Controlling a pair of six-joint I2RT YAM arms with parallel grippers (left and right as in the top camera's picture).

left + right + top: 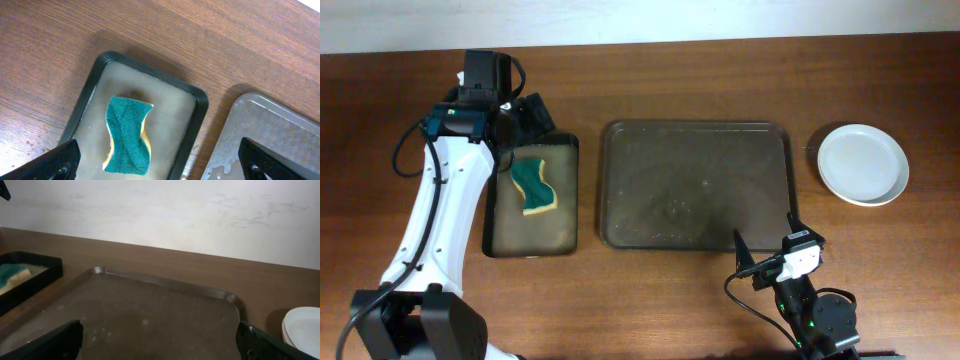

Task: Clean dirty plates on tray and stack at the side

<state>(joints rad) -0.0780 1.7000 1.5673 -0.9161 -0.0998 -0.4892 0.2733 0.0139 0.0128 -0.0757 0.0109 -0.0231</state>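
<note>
The large brown-grey tray lies mid-table with only water streaks on it; it also shows in the right wrist view and the left wrist view. A stack of white plates sits on the table to its right, partly seen in the right wrist view; I cannot tell how many are stacked. My left gripper is open and empty above the far end of the small black tray, with the green sponge below it. My right gripper is open and empty at the large tray's near right corner.
The small black tray holds the green and yellow sponge in shallow water, left of the large tray. The pale wall stands beyond the table's far edge.
</note>
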